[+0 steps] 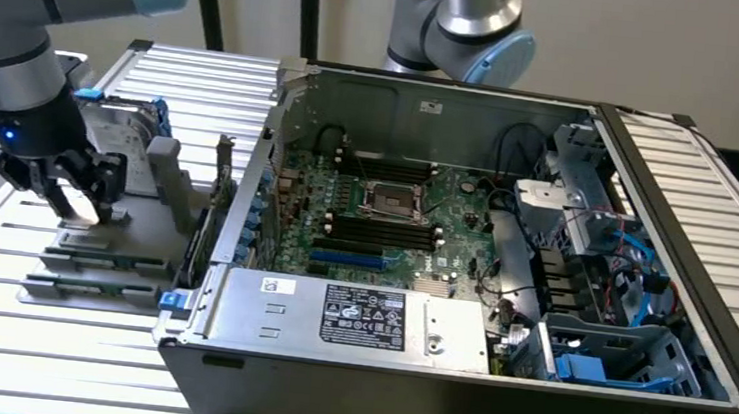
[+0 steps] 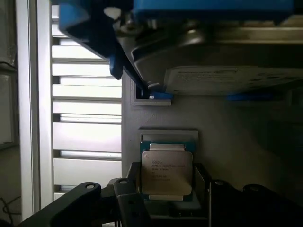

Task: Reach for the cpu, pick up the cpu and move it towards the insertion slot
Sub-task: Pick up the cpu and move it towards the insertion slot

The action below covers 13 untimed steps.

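- A white slatted table (image 1: 48, 360) carries an open computer case (image 1: 459, 406).
- My gripper (image 1: 76, 196) hangs outside the case, on the exterior view's left, fingers closed on the cpu.
- The cpu (image 2: 166, 172) is held flat between them.
- The insertion slot (image 1: 390, 201) sits inside the case.

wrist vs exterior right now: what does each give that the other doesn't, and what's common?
Wrist: the cpu, printed top up, held between the fingers of the closed claw. Exterior: the opened computer case and the insertion slot on its motherboard, well away from the claw. Both: the claw, the blue-bracketed hard drive beside it, the slatted table.
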Tool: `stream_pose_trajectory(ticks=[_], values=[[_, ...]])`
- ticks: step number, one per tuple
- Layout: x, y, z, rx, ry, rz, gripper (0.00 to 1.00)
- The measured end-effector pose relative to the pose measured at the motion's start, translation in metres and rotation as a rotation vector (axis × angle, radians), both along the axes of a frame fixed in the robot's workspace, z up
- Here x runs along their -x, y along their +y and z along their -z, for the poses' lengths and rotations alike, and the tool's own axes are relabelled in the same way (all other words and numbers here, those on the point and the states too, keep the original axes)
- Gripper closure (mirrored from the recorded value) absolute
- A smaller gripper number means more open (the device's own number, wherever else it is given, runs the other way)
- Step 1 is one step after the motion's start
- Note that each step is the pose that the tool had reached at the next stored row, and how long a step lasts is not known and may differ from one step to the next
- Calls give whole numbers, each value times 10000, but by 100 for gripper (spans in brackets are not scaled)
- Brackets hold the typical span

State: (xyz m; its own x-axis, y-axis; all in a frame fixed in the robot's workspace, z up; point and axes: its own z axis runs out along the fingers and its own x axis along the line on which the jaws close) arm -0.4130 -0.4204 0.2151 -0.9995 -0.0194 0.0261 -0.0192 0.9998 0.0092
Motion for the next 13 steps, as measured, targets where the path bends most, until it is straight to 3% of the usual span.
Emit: stream_pose_trajectory(ticks=[13], values=[[-73, 0, -590, 0, -1, -1, 46]])
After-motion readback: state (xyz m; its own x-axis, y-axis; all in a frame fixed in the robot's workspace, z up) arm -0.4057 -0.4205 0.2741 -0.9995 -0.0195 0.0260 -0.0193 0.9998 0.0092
